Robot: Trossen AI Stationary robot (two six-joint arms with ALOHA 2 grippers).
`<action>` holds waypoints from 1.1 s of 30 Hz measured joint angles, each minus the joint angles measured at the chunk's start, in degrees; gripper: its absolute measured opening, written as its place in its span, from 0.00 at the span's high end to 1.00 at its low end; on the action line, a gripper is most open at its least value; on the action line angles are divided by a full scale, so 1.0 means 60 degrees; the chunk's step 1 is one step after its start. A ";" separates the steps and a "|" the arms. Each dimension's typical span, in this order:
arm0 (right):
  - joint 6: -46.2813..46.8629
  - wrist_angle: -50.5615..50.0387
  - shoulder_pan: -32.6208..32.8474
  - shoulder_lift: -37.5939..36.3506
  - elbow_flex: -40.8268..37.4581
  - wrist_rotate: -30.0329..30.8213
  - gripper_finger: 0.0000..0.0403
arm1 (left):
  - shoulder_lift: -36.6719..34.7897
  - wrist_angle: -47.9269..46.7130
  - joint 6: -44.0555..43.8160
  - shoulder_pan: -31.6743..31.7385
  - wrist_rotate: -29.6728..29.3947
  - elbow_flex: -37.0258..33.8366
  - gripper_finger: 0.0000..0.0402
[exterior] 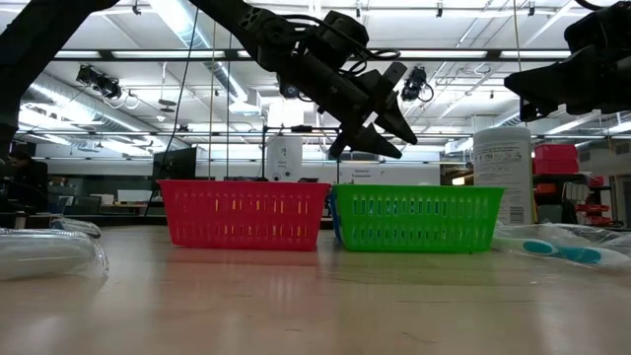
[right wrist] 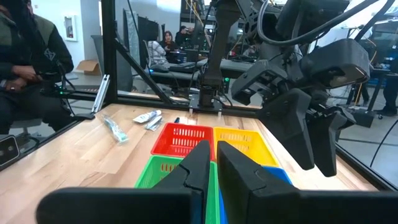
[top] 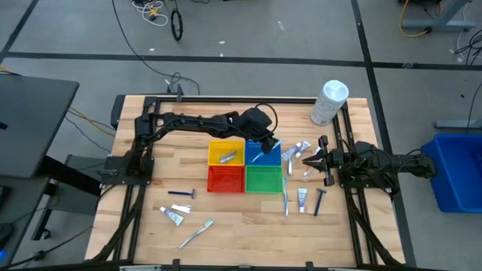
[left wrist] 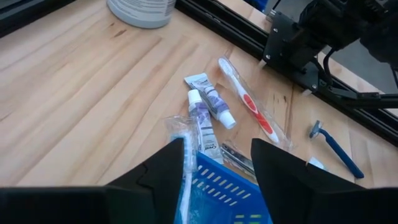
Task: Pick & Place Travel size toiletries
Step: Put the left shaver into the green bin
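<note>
My left gripper hangs open above the blue basket, clear of its rim in the low view. A wrapped toothbrush lies in that basket with its head end leaning over the rim. Beyond the basket, two small tubes, a red-and-clear toothbrush and a blue razor lie flat on the table. My right gripper waits shut at the table's right, pointing at the baskets. A silvery packet lies in the yellow basket.
Red basket and green basket sit near-side of the yellow and blue ones. A toothbrush, tube and razor lie near right; a razor, tube and toothbrush near left. White container stands far right.
</note>
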 joint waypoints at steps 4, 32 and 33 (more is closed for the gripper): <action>0.0000 -0.0002 -0.0001 0.0000 -0.0002 0.0000 0.90 | -0.0047 -0.0003 0.0183 0.0007 0.0240 -0.0003 0.56; 0.0000 0.0000 -0.0002 0.0004 -0.0004 -0.0002 0.90 | -0.1666 -0.2137 0.1700 -0.0034 0.0294 0.0000 0.99; -0.0002 0.0000 0.0000 0.0004 -0.0002 -0.0001 0.90 | -0.1722 -0.2292 0.1752 -0.0047 0.0365 -0.0005 0.99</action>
